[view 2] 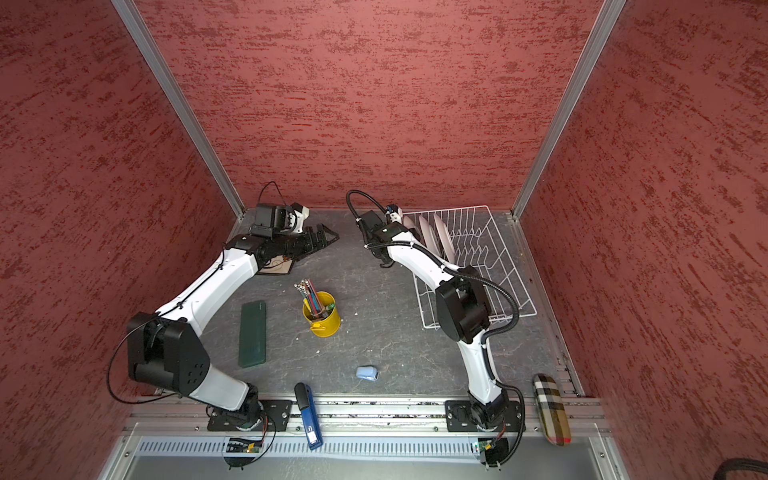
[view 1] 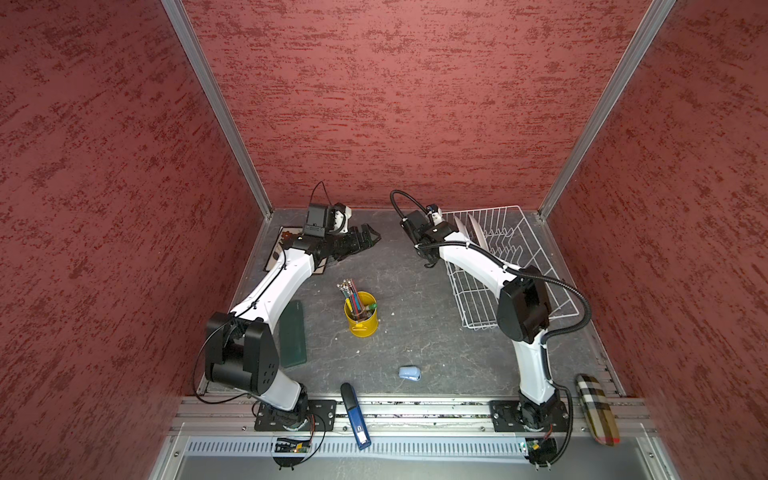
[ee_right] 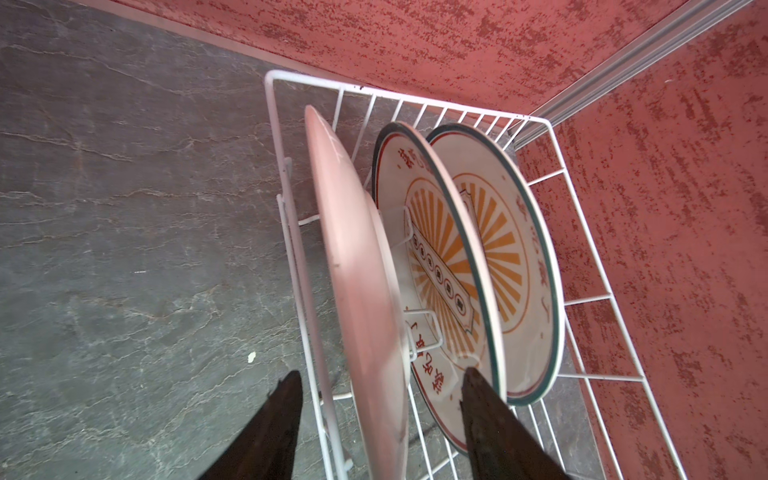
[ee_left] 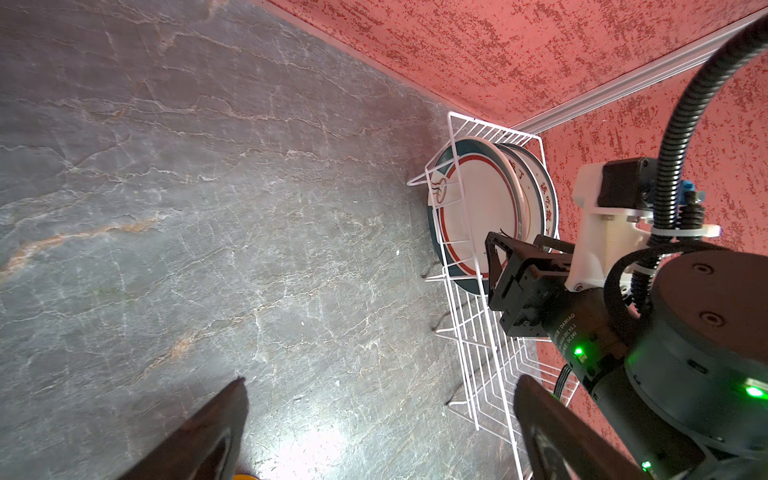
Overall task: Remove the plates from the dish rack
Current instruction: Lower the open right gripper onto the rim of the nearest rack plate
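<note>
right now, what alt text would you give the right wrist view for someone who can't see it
The right hand straddles, jaws apart, the plain back of the nearest plate, standing on edge in the white dish rack. Behind it stand two sunburst plates, against red walls.

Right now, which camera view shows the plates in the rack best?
The right wrist view: three plates stand in the dish rack, two sunburst faces clear. The left wrist view shows them smaller, behind rack wires. Both top views show only thin edges.
</note>
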Available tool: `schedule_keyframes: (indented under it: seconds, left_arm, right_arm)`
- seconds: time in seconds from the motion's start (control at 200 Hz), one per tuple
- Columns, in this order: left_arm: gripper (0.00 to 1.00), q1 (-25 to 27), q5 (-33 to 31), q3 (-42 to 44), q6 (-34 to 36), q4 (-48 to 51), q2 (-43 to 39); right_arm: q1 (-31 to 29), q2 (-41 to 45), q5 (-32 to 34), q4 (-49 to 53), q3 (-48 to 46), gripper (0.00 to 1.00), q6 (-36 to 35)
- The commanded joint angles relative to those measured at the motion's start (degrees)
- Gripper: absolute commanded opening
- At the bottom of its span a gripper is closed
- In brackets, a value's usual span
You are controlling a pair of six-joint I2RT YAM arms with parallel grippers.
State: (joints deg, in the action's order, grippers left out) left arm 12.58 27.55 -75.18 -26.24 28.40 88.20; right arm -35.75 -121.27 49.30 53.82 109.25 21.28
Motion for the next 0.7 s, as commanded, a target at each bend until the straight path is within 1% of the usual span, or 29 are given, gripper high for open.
schedule_keyframes:
  seconds: [0.0, 0.15, 0.331, 0.691]
  left_arm:
    - [1.0, 0.5, -0.2, 0.2, -0.2, -1.4, 0.7]
    - [0.99, 0.5, -0.7, 0.2, 0.0, -1.0, 0.7]
    - [1.0, 0.5, -0.7, -0.1, -0.2, -1.0, 0.8]
    - [0.99, 0.7, -0.9, -0.7, 0.1, -0.2, 1.3]
  right_arm:
    - [0.0, -1.0, 3.3, 0.0, 0.5, 0.62, -1.1]
    - [0.0, -1.3, 4.3, -0.9, -0.5, 0.57, -1.8]
    - [0.0, -1.1, 4.9, -2.2, -1.8, 0.48, -2.4]
    - [0.2, -0.6, 5.9, -4.1, -3.9, 0.41, -4.3]
